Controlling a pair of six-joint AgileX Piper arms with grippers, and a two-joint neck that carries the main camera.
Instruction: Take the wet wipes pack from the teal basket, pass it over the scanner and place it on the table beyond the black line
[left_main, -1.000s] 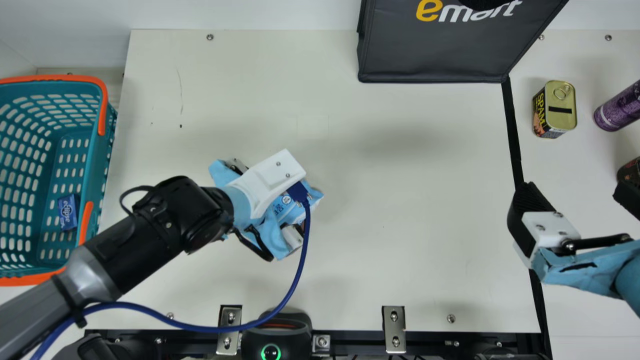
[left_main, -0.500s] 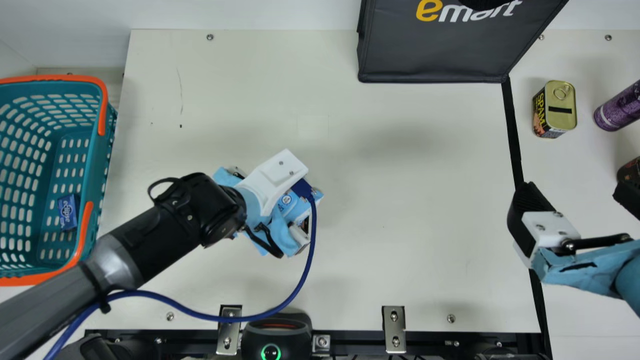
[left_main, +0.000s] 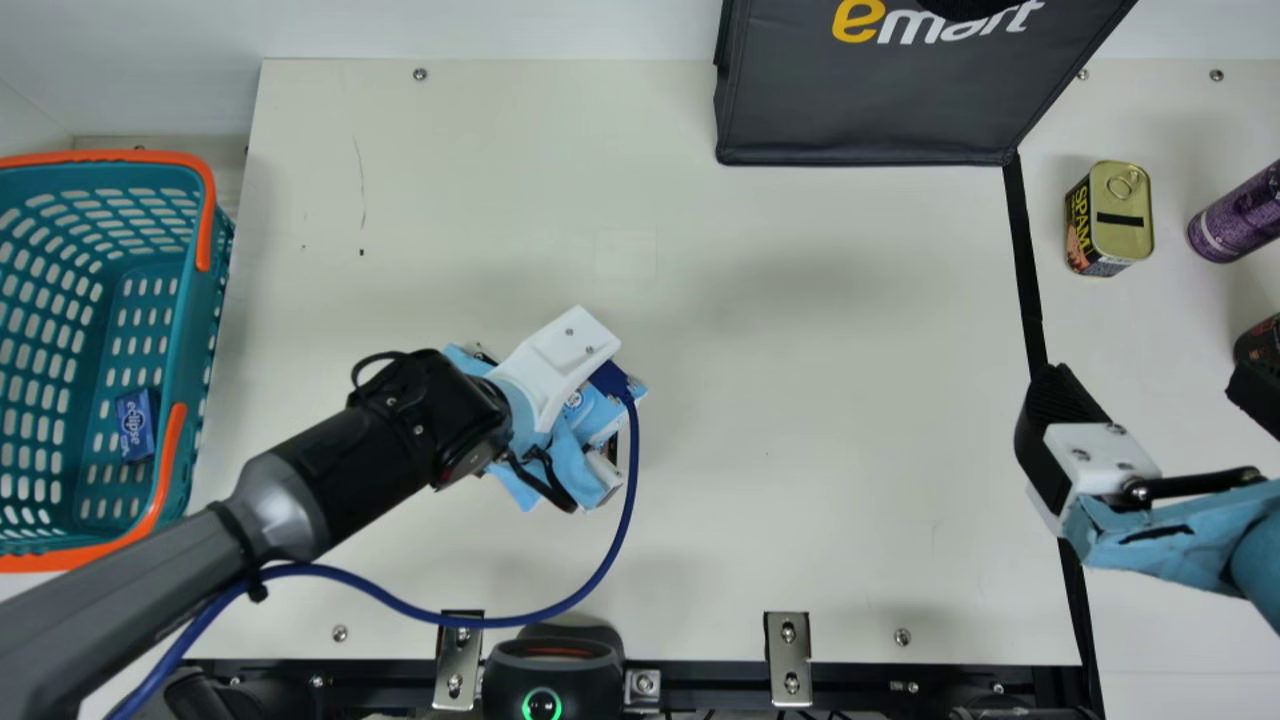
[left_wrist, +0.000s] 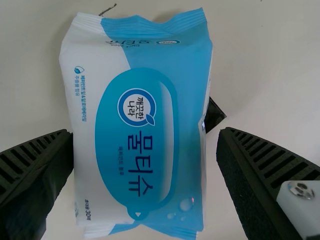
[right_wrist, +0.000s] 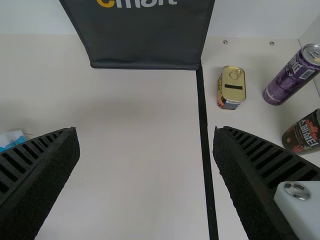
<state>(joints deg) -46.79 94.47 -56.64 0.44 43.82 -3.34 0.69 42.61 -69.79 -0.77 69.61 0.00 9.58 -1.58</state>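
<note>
My left gripper (left_main: 558, 360) is above the wet wipes pack (left_main: 597, 414) near the table's middle-left, its mount hiding the fingertips. In the left wrist view, the blue-and-white pack (left_wrist: 145, 150) lies flat between the open fingers of my left gripper (left_wrist: 145, 132), with a gap on one side; contact on the other is unclear. My right gripper (left_main: 1155, 388) stands open and empty by the black line (left_main: 1024, 260); so does my right gripper (right_wrist: 145, 131) in its wrist view. The teal basket (left_main: 185, 340) is at far left, the scanner (left_main: 545, 675) at the front edge.
A small blue box (left_main: 136, 424) lies in the basket. A dark bag (left_main: 870, 100) stands at the back. Beyond the line are a gold-topped can (left_main: 1122, 215), a purple can (left_main: 1238, 215) and a dark can (right_wrist: 304, 134). A black piece (left_wrist: 214, 116) shows beside the pack.
My left arm has shifted right over the pack, its forearm swinging along with the blue cable. The pack has hardly moved, and my right arm has kept still.
</note>
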